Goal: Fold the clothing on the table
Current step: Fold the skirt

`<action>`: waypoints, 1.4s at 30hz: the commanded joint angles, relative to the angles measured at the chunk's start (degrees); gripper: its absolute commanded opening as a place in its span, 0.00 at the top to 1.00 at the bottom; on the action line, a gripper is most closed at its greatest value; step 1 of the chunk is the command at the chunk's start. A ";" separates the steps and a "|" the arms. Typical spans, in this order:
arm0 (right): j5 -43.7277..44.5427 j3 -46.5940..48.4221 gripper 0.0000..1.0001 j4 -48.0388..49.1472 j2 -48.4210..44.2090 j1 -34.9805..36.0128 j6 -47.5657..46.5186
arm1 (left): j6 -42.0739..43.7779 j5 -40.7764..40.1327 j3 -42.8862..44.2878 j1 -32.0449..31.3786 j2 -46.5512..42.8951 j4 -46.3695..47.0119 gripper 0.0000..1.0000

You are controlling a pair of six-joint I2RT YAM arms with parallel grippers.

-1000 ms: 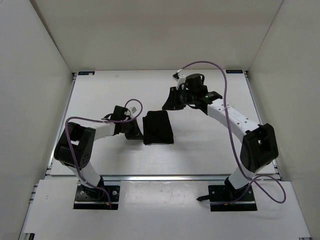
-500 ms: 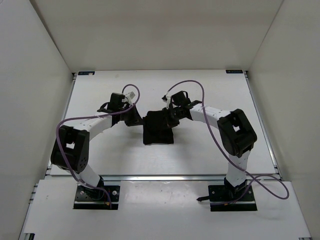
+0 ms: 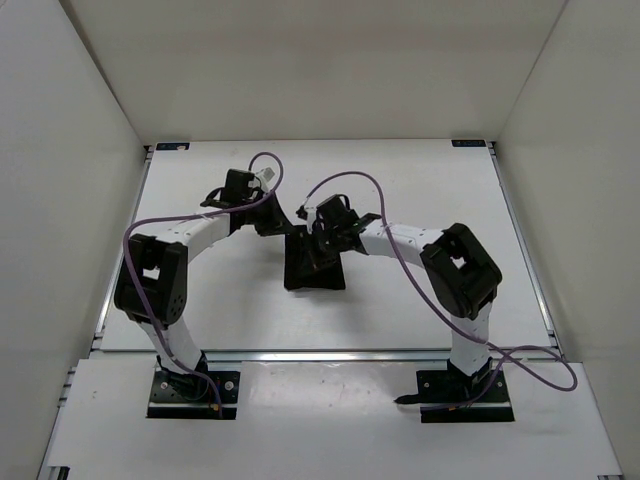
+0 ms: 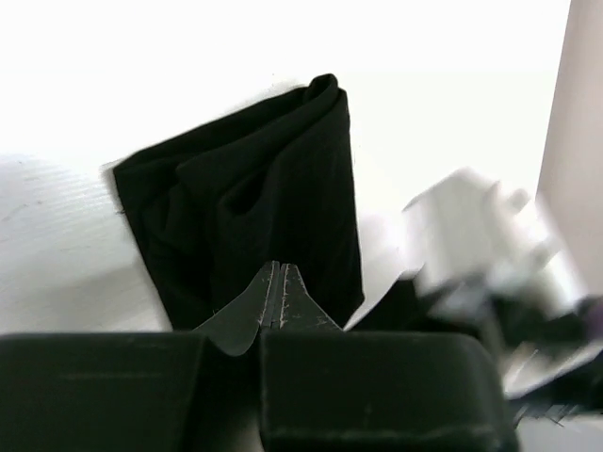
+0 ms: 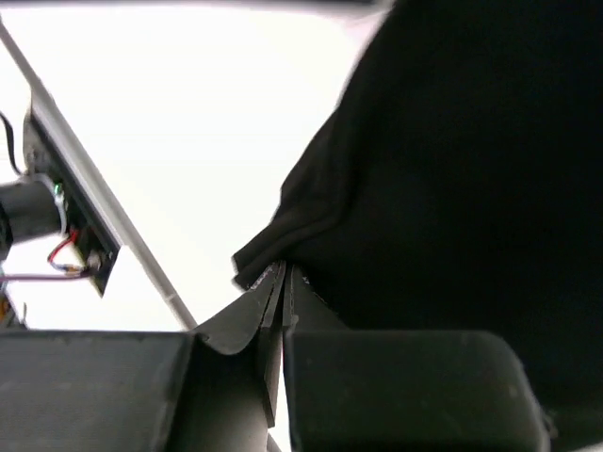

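The black clothing (image 3: 318,270) lies as a small folded block in the middle of the white table (image 3: 420,180). My left gripper (image 3: 271,227) sits at its far left corner, jaws shut. In the left wrist view the shut tips (image 4: 278,273) point at the clothing (image 4: 254,198), with nothing seen between them. My right gripper (image 3: 312,240) is over the near left corner of the block. In the right wrist view its tips (image 5: 285,275) are shut and touch a folded corner of the clothing (image 5: 452,169); no fabric shows between the jaws.
White enclosure walls (image 3: 60,150) stand on three sides. An aluminium rail (image 3: 330,353) runs along the near edge. Purple cables (image 3: 350,180) loop above both wrists. The right arm (image 4: 471,245) shows blurred close beside the left gripper.
The right arm swung in from the back of the table down onto the clothing's near left corner, and its jaws closed. The left gripper moved from the clothing's left side up to its far left corner.
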 commanded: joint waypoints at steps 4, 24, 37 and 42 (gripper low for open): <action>-2.12 -2.08 1.00 4.24 -0.44 4.28 2.36 | -0.90 1.62 0.51 -1.13 0.62 0.63 1.00; 6.32 -11.91 1.00 4.23 -17.66 -7.40 2.54 | 5.25 -10.42 7.99 -2.54 11.61 -6.85 1.00; 4.83 -17.02 0.46 6.34 -18.71 -14.51 2.81 | 9.47 -4.09 11.76 -0.08 2.23 -10.43 0.30; 0.71 -18.16 0.30 8.45 -17.84 -17.15 0.78 | 9.65 -3.14 6.33 1.42 -8.31 -10.45 0.01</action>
